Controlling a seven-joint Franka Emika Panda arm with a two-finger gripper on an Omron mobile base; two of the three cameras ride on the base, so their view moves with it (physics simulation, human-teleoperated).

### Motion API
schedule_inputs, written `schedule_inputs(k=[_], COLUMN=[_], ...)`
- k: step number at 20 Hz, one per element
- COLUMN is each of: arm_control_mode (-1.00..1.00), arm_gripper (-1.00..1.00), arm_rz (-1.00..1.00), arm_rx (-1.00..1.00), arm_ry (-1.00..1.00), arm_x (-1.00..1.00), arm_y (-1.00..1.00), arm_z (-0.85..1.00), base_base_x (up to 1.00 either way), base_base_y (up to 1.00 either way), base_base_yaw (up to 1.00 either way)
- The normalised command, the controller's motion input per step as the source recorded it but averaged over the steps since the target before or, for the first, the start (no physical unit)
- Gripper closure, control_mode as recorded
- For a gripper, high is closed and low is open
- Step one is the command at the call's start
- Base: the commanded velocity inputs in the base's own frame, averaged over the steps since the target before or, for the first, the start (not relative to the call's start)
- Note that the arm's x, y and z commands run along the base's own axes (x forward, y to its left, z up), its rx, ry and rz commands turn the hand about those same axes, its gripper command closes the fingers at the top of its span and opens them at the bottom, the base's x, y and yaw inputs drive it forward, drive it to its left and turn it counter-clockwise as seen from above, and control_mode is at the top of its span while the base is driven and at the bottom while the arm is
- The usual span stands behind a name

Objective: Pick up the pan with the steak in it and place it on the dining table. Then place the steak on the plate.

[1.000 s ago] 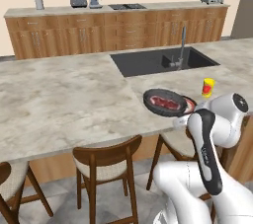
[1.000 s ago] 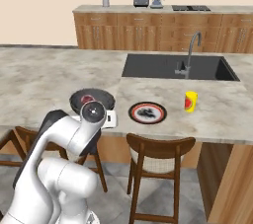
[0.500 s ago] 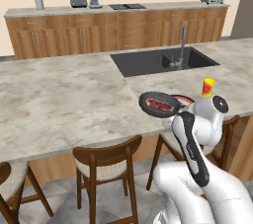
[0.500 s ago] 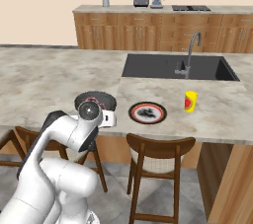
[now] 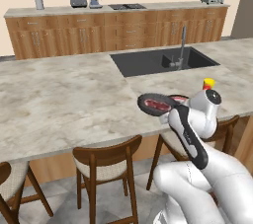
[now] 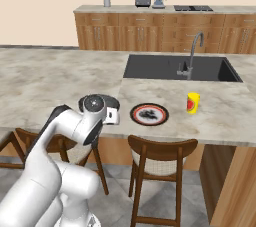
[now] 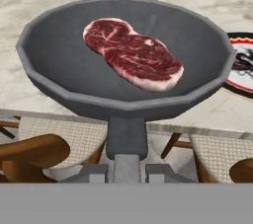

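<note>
plate (image 7: pixel 241 67) cut off at edge

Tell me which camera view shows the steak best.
The hand view: the steak lies unobstructed in the pan, marbling and pale fat edge clear. The left base view gives only a thin red sliver inside the pan rim; in the right base view the arm's wrist stands in front of the pan.

Surface: the dining table (image 6: pixel 60 83), a long island with a pale marbled stone top and a dark sink (image 6: pixel 180 68) set into it.
Near front edge: the plate (image 6: pixel 149 114).
Right of plate: a yellow cup (image 6: pixel 193 103), standing apart.
</note>
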Motion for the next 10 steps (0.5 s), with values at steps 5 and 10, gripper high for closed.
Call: schedule_inputs(k=[5,10], arm_control_mode=[-1.00,-1.00], arm_gripper=[1.00,1.00], arm_rz=[-0.01,-0.03], arm_rx=[-0.04,-0.04], arm_ry=[0.00,0.00], arm_x=[0.16,0.26], arm_y=[0.11,0.10], arm_z=[-0.46,-0.44], base_base_x=[0.00,0.00], base_base_y=[0.00,0.00], base_base_yaw=[0.00,0.00])
